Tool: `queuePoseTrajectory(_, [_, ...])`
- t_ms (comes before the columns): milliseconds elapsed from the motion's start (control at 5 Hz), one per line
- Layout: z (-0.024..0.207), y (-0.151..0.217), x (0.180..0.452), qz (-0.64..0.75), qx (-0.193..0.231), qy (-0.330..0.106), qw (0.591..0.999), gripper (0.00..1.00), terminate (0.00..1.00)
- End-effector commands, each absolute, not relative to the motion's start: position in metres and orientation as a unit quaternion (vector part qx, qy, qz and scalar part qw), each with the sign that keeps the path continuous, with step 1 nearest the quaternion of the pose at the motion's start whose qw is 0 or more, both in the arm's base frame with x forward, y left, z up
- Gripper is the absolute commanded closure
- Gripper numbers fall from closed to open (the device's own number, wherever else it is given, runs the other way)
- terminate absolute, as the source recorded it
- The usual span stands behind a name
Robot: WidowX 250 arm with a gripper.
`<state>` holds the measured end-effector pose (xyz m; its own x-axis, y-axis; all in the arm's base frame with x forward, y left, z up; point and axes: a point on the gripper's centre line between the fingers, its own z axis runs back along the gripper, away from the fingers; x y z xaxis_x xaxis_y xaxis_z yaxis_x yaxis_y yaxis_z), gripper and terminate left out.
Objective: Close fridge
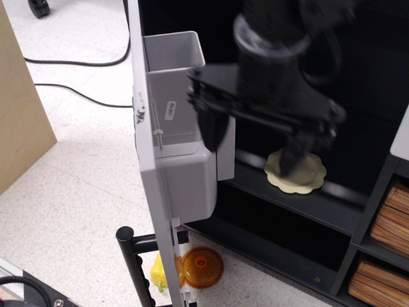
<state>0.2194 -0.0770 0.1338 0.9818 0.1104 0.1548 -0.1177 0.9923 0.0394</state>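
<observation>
Claw (255, 137) sits at about one o'clock from the frame's centre, blurred, with its two fingers (213, 128) spread apart and nothing between them. One finger is just beside, perhaps touching, the inner face of the fridge door (148, 160), close to the grey door bins (176, 83); contact cannot be confirmed through the blur.

The fridge (268, 38) stands wide open: its door runs edge-on from twelve o'clock down to six, and the black cabinet interior fills the upper right. The black bar handle (131, 256) shows at seven o'clock, on the door's outer side. Closing has, by my reading, not started; the whole swing of the door remains.

A pale scalloped plate (300, 173) lies on the black shelf (287, 198) at four o'clock, behind the other finger. An orange dome-shaped toy (201, 267) and a yellow piece (160, 272) rest low at six o'clock by the door's bottom edge.

Since the claw is inside the door's arc, it probably must come out round the door's free edge towards nine o'clock, where bare floor (70, 192) gives room, and push from outside. Wooden-slat baskets (386, 217) crowd the four o'clock side.
</observation>
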Motion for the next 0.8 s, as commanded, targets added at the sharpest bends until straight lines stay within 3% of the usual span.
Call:
queuePoseTrajectory(0, [0.181, -0.046, 0.208, 0.101, 0.018, -0.154, 0.983, 0.0, 0.0])
queuePoseTrajectory(400, [0.194, -0.005, 0.183, 0.142, 0.01, -0.2, 0.969, 0.0, 0.0])
queuePoseTrajectory(600, [0.185, 0.001, 0.186, 0.16, 0.039, -0.2, 0.966, 0.0, 0.0])
